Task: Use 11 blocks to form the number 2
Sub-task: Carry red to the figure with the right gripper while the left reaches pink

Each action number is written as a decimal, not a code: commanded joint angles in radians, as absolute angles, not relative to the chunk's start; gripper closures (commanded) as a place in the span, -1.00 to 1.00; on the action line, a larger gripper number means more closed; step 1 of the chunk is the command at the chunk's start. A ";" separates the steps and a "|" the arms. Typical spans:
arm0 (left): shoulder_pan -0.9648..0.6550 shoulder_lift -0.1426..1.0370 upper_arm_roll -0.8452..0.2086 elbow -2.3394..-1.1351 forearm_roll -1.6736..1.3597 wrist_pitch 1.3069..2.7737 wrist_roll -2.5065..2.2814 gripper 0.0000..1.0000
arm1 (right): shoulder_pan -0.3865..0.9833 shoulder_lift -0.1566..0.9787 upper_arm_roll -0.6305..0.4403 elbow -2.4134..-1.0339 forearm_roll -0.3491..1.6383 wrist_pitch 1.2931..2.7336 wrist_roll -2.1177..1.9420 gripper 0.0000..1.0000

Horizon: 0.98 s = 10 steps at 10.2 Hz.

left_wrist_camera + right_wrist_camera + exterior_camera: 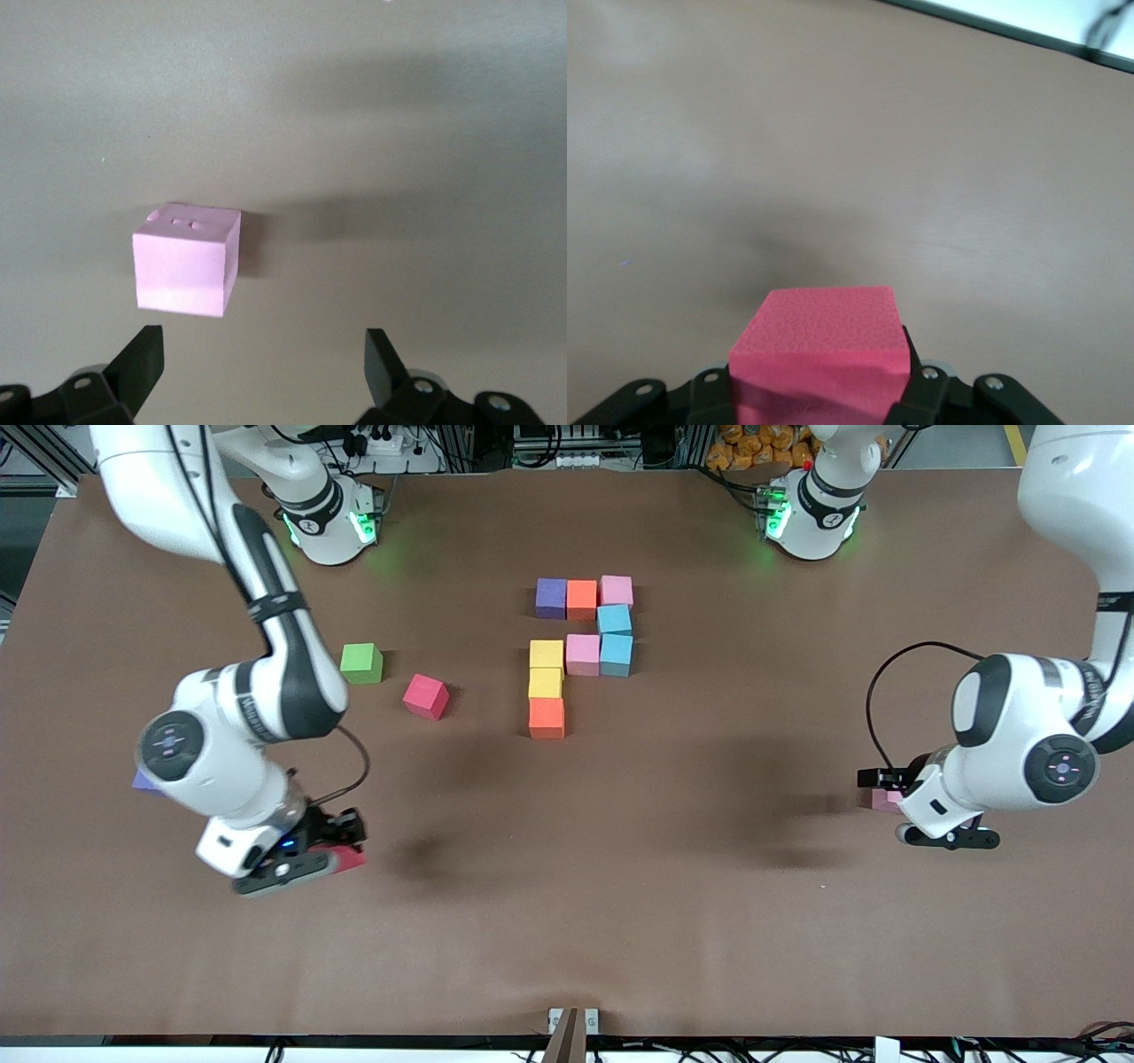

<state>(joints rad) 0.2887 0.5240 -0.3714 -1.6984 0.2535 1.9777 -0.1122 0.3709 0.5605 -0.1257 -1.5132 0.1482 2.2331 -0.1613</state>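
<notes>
The unfinished number 2 (580,651) lies in the middle of the desk (620,886), with nine blocks: purple, orange, pink on top, then blue ones, pink, yellow ones and an orange one nearest the front camera. The right hand (332,859) grips a red block (819,350) above the desk, at the right arm's end. The left hand (264,354) hangs wide open over a loose pink block (186,261).

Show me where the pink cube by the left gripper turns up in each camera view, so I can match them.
Front view: the pink cube lies on the table at the left arm's end, mostly hidden under the left gripper.
Left wrist view: pink cube sits in plain sight, ahead of the open fingers.
Right wrist view: not in it.
Shared landmark: the brown table.
</notes>
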 commanded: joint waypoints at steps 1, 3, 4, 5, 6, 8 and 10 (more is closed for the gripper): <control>0.357 0.523 -0.382 -1.820 0.331 2.144 -0.072 -1.00 | 0.478 0.518 -0.130 -1.565 0.106 2.241 -0.175 -0.06; 0.397 0.546 -0.384 -1.822 0.342 2.158 -0.058 -1.00 | 0.579 0.528 -0.130 -1.565 0.068 2.244 -0.175 -0.06; 0.399 0.546 -0.383 -1.822 0.342 2.157 -0.057 -1.00 | 0.621 0.531 -0.130 -1.565 0.066 2.246 -0.175 -0.06; 0.400 0.545 -0.383 -1.822 0.344 2.155 -0.057 -1.00 | 0.655 0.538 -0.130 -1.565 0.066 2.246 -0.175 -0.06; 0.409 0.546 -0.383 -1.822 0.344 2.155 -0.055 -1.00 | 0.690 0.545 -0.126 -1.563 0.055 2.246 -0.175 -0.06; 0.410 0.555 -0.383 -1.821 0.344 2.155 -0.057 -1.00 | 0.753 0.558 -0.114 -1.557 0.035 2.246 -0.178 -0.06; 0.410 0.574 -0.382 -1.816 0.363 2.158 -0.057 -1.00 | 0.811 0.592 -0.110 -1.548 0.012 2.252 -0.216 -0.06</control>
